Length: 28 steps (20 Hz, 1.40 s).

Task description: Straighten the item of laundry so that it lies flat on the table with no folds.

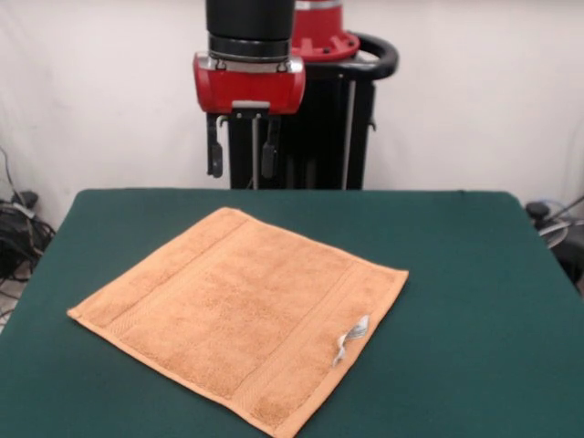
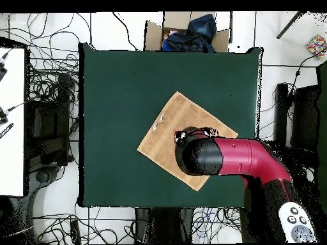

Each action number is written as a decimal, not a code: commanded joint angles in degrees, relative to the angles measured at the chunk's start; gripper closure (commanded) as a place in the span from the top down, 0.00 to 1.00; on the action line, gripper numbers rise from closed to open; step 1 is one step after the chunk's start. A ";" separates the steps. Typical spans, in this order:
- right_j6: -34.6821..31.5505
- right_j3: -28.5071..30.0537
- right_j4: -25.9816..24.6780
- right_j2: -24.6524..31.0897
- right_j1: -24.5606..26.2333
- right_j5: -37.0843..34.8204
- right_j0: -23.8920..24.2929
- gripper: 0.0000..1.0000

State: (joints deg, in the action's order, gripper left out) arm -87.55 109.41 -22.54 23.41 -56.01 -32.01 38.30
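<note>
The orange-tan towel (image 1: 239, 312) lies spread flat on the dark green table (image 1: 474, 274), turned like a diamond, with woven border bands along two sides. Its small white care tag (image 1: 351, 337) sits at the right edge in the front view. My gripper (image 1: 243, 153) hangs high above the towel, near its middle, with its two fingers apart and nothing between them. In the overhead view the towel (image 2: 167, 131) is partly covered by my red and black arm (image 2: 236, 159), which hides the gripper; the tag (image 2: 159, 120) shows at the towel's upper left edge.
The robot's black pedestal (image 1: 319, 128) stands behind the table. Cables lie on the floor at the left (image 1: 18, 228). In the overhead view a cardboard box with dark cloth (image 2: 188, 32) stands beyond the table's top edge, and a white desk (image 2: 11, 121) is at the left.
</note>
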 commanded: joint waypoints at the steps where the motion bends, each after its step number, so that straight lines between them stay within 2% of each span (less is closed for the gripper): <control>1: -6.12 3.75 2.35 -1.17 0.94 -1.75 -0.36 1.00; 12: -7.27 3.21 1.94 -2.22 -0.57 -3.16 -2.34 1.00; 22: -6.10 3.14 2.21 -1.49 0.09 -3.05 -1.52 1.00; 28: -7.02 3.94 2.13 -2.08 -1.59 -2.91 -2.33 1.00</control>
State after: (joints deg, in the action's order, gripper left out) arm -87.55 109.41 -22.43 23.41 -56.34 -32.00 37.96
